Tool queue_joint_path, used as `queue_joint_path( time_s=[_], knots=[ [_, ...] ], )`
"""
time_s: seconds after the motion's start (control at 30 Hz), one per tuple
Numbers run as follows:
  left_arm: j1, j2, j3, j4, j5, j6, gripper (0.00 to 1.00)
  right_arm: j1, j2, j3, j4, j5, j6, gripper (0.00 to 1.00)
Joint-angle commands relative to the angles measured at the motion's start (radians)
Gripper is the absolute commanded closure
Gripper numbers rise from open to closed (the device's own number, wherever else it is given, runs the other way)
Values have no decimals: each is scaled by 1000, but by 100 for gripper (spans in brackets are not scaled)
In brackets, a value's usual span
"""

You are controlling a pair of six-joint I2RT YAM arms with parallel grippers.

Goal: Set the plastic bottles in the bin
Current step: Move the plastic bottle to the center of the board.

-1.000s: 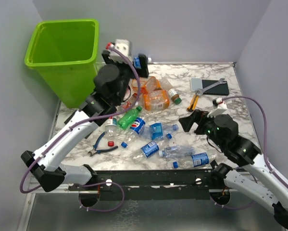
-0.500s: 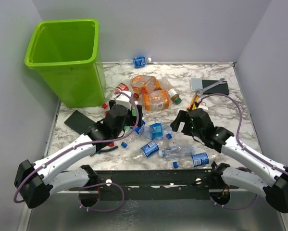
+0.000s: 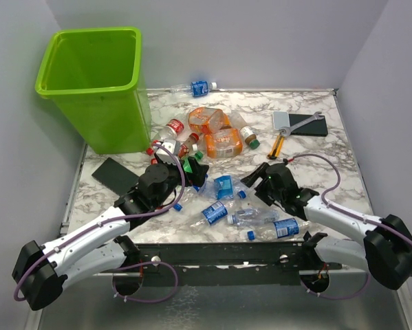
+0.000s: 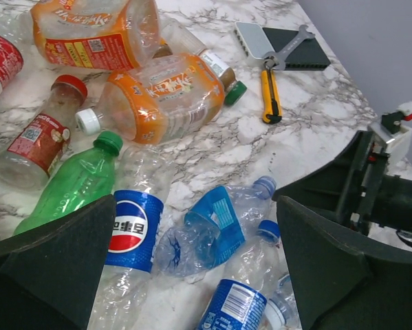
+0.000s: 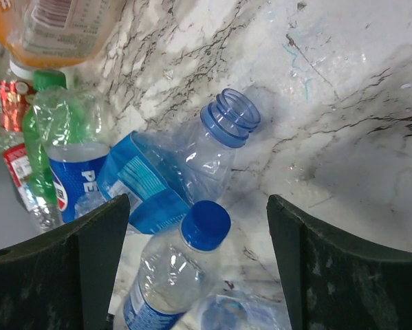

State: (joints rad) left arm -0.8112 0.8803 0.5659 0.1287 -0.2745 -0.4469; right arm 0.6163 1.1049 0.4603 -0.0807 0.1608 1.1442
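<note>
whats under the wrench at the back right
The wrench lies on a flat black pad, one end over a grey pad corner. Whatever is beneath those pads is covered.

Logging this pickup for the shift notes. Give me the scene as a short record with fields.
bin: lime green, upright, far left corner
bottles: scattered on the marble table
left gripper: open, over the Pepsi bottle
right gripper: open, over the capless crushed bottle
other items: black pad, yellow knife, wrench
</note>
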Motion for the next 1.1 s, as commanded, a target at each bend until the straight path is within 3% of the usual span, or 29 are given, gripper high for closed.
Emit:
queue_joint_path(
  time_s=[0.0,0.23,0.47,0.63,0.77,0.9,0.97,1.07],
  knots=[
    [3,7,-1,41,71,-17,1,-7,87,-30,171,16,235,16],
    [4,-12,-9,37,53,-6,1,-6,221,3,174,64,313,24],
    [3,10,-3,29,53,-4,1,-22,301,43,169,112,268,38],
    [3,25,2,20,44,-1,1,-82,254,8,148,119,203,54],
    [3,39,12,1,34,0,1,-160,117,-13,54,150,88,57],
    [3,44,15,-1,40,-2,1,-251,-4,20,-69,173,-93,56],
    [3,48,17,1,46,-4,1,-310,-32,44,-111,134,-170,51],
    [3,52,20,1,58,-7,1,-344,-56,87,-173,57,-235,22]
  ],
)
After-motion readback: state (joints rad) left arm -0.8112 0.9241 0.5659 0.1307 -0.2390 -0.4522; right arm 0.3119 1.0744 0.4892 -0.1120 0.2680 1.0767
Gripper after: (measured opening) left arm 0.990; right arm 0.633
